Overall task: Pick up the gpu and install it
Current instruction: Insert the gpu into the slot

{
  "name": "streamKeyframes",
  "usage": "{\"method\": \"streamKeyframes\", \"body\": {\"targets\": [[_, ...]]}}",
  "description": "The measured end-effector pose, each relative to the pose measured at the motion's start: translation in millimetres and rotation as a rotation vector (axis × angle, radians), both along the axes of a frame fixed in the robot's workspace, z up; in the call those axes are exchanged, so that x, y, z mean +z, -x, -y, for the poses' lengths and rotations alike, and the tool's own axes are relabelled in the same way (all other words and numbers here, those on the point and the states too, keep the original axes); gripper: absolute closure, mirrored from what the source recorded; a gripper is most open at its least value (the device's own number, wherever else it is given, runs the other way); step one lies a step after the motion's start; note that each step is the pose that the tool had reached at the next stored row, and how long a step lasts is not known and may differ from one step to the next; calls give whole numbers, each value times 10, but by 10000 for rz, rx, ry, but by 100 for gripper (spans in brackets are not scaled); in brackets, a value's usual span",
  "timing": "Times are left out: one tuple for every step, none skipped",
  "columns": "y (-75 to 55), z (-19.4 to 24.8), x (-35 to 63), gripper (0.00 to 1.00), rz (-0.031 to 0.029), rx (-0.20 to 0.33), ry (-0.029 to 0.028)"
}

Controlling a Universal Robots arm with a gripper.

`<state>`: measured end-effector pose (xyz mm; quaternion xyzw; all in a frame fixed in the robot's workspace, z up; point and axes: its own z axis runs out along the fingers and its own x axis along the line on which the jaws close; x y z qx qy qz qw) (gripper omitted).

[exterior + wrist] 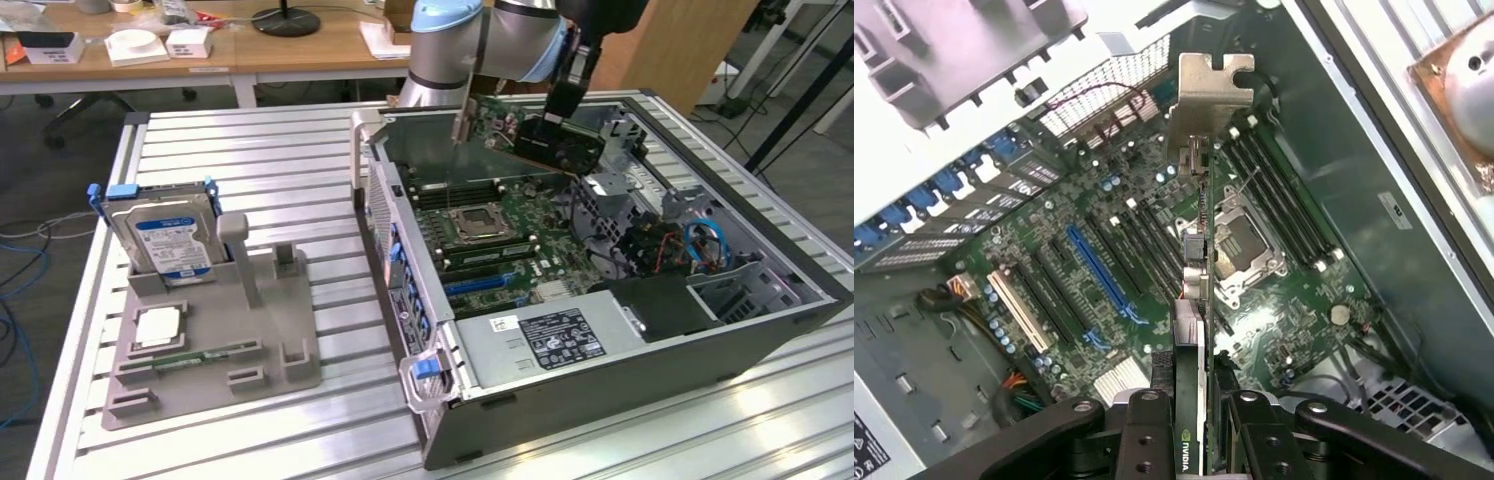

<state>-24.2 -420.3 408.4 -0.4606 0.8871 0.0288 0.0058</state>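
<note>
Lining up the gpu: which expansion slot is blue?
The long slot beside the memory slots; the other expansion slots are black or white.

A boxy silver hard drive with a blue-white label (163,238) stands upright in a grey plastic holder (274,330) on a slatted metal table (254,160), with a narrow green memory stick (203,357) lying flat in the same holder.

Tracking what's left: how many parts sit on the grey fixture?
3: hard drive upright at the far end, processor flat in the middle, memory stick lying nearer the camera. None looks hidden.
</note>
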Motion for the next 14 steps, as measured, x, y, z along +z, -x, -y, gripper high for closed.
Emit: {"method": "streamKeyframes", "body": {"targets": [[0, 0, 0, 74, 0, 80, 0], [0, 0, -1, 74, 0, 160, 0], [0, 0, -1, 74, 0, 244, 0], [0, 0, -2, 74, 0, 334, 0], [0, 0, -2, 74, 0, 419, 0], [0, 0, -2, 74, 0, 503, 0], [0, 0, -3, 74, 0, 589, 0], [0, 0, -3, 74, 0, 672, 0], [0, 0, -3, 74, 0, 754, 1], [0, 0, -4, 74, 0, 837, 0], [0, 0, -4, 74, 0, 925, 0], [0, 0, -4, 74, 0, 1009, 0], [0, 0, -5, 74, 0, 1091, 0], [0, 0, -5, 74, 0, 1175, 0]]}}
